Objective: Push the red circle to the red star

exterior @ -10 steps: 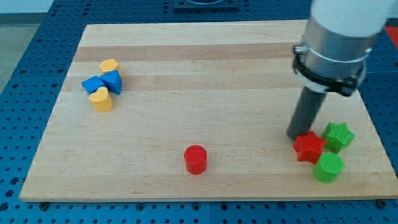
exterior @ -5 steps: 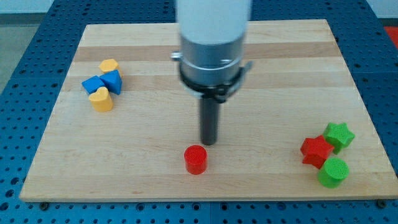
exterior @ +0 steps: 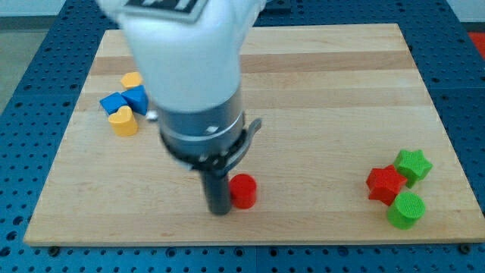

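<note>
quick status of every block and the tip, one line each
my tip: on the board, touching the red circle's left side
red circle: upright, far left of the red star
red star: against the green star and green circle
green star: upper right of the red star
green circle: below the red star

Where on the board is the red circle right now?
The red circle sits near the view's bottom edge, around the middle, with my tip right against its left side and the red star far off to the right.

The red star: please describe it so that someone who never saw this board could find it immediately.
Go to the wooden board's corner at the view's bottom right, where three blocks cluster. The red star is the leftmost, touching the green star and the green circle. It alone there is red.
</note>
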